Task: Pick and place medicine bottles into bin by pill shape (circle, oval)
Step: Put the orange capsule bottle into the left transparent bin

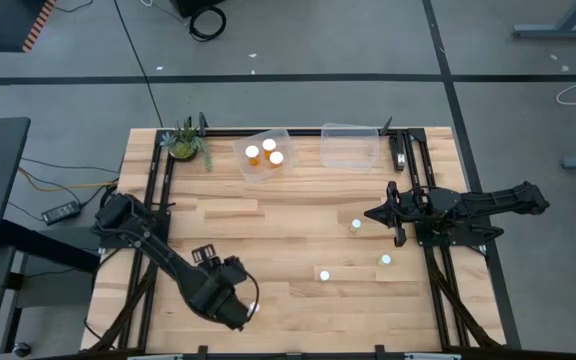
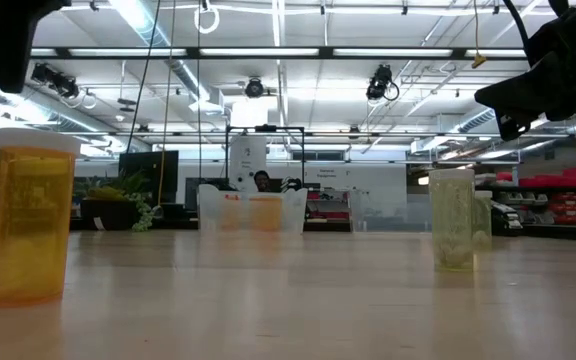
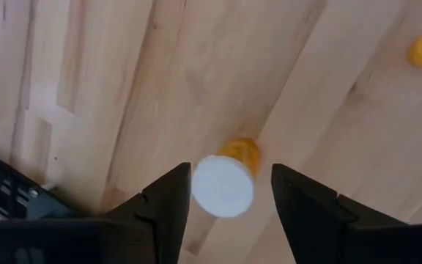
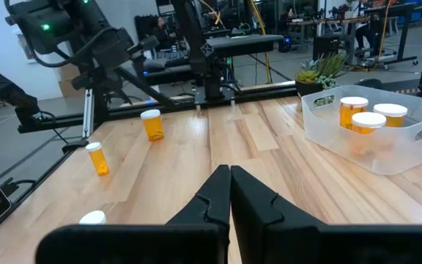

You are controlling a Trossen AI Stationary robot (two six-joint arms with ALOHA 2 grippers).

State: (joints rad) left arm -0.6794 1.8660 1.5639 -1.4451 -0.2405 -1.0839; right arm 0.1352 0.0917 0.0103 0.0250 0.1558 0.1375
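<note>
A: How is a medicine bottle (image 3: 229,180) judged to handle, and where should it be gripped?

B: It is judged light, stiff and smooth-walled, so some slip is to be expected. The orange wall just below the white cap is thought the best hold. One bottle is seen upright on the counter (image 1: 268,230) between the parted fingers of the left gripper (image 3: 226,198), at the near left; no contact can be confirmed.

A: Where are the others?

B: Three bottles (image 1: 265,152) are seen in the left clear bin (image 1: 286,135) at the far edge. The right clear bin (image 1: 348,148) beside it appears empty. Three loose bottles (image 1: 356,225) are spread on the right half of the counter. The right gripper (image 4: 230,192) is held above them, fingers pressed together on nothing.

A: What cannot be made out?

B: The pill shapes cannot be read in any view. In the high view, the left gripper's bottle is partly hidden under the gripper.
</note>
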